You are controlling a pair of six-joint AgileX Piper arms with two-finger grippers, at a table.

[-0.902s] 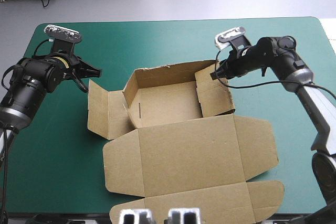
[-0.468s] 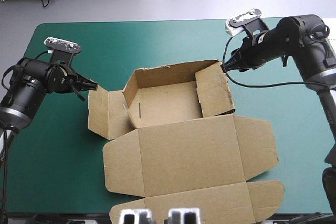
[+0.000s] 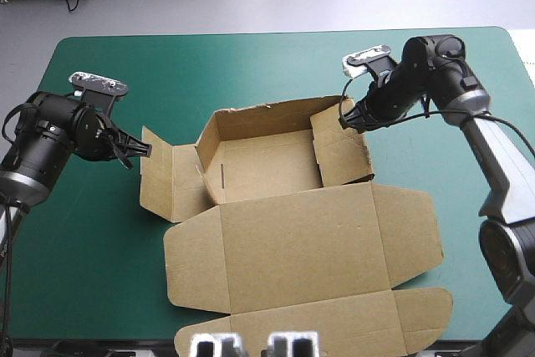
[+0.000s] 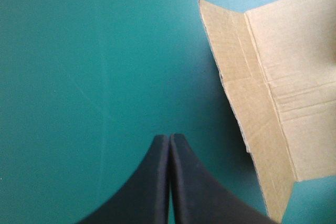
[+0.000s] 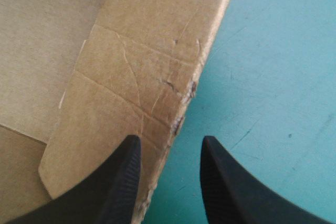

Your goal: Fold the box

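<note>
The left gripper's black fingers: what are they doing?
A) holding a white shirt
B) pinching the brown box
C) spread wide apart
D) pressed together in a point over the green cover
D: in the left wrist view the left gripper is shut into one pointed arch above the bare teal-green cover, with the box lying off to one side, apart from it.

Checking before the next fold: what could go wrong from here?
1. The right gripper is open, the scuffed edge of the right wall between its fingers; closing there might crease or tear the board.
2. The left gripper is shut over the teal-green cover beside the left flap; a push from there could slide the whole box instead of raising the flap.
</note>
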